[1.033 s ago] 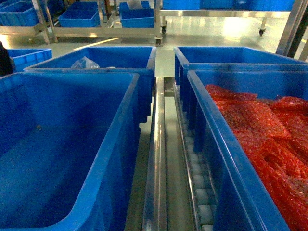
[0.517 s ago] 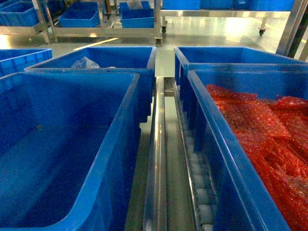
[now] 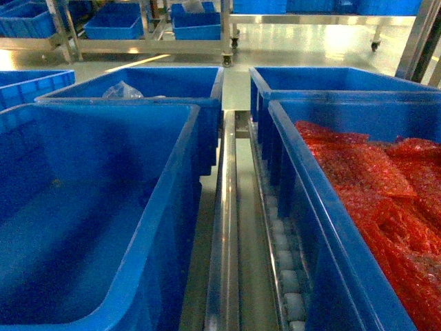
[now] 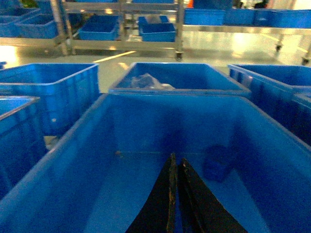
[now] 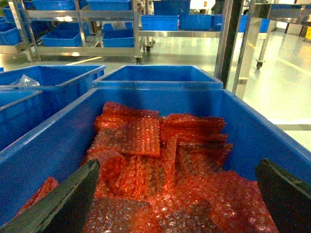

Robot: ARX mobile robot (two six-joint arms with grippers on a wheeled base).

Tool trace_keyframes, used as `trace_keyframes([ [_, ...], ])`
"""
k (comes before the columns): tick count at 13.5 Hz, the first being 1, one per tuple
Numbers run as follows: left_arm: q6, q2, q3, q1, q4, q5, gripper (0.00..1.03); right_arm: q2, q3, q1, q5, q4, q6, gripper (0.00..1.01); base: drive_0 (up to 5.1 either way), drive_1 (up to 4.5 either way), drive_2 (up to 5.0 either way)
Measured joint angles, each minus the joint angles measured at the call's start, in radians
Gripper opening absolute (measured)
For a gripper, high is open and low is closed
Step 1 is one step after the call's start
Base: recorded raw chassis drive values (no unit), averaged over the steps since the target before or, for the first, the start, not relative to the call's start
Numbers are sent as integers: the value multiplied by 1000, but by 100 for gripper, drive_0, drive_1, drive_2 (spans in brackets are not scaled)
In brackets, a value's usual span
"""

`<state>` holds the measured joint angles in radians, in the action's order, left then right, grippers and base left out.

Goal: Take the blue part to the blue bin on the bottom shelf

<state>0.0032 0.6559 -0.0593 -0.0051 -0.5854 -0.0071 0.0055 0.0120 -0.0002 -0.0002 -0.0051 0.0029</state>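
Note:
The large blue bin [image 3: 180,200] stands front left on the bottom shelf, whose white rollers [image 3: 288,281] and metal guide rail [image 3: 224,227] show between the crates. In the left wrist view a dark blue blocky shape, seemingly the blue part [image 4: 217,163], lies on this blue bin's floor [image 4: 141,194] near the far right corner. My left gripper [image 4: 176,158] hangs above the floor, shut, with nothing visible between its fingers, just left of that shape. My right gripper [image 5: 178,165] is wide open above red bubble wrap [image 5: 146,145]. Neither gripper shows in the head view.
A second blue bin [image 3: 313,207] at front right is filled with red bubble wrap [image 3: 386,193]. Two more blue bins [image 3: 158,83] [image 3: 331,79] stand behind; the left one holds a clear plastic bag [image 3: 121,90]. Metal racks with blue crates [image 3: 196,24] line the back.
A dark shape at the left edge of the head view a second ago is gone from view. The bins have not moved, but a dark blue part now lies in the front left one.

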Motion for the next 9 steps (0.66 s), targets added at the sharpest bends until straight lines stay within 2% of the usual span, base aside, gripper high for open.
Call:
trace_keyframes([
  [2, -2, -45, 9, 10, 36, -5, 2, 0, 0, 0, 0, 0, 0, 98, 0, 0, 0],
  [3, -2, -53, 42, 3, -22, 8, 2, 0, 0, 0, 0, 0, 0, 98, 0, 0, 0],
  [9, -2, -276, 48, 2, 212, 6, 2, 0, 0, 0, 0, 0, 0, 98, 0, 0, 0],
])
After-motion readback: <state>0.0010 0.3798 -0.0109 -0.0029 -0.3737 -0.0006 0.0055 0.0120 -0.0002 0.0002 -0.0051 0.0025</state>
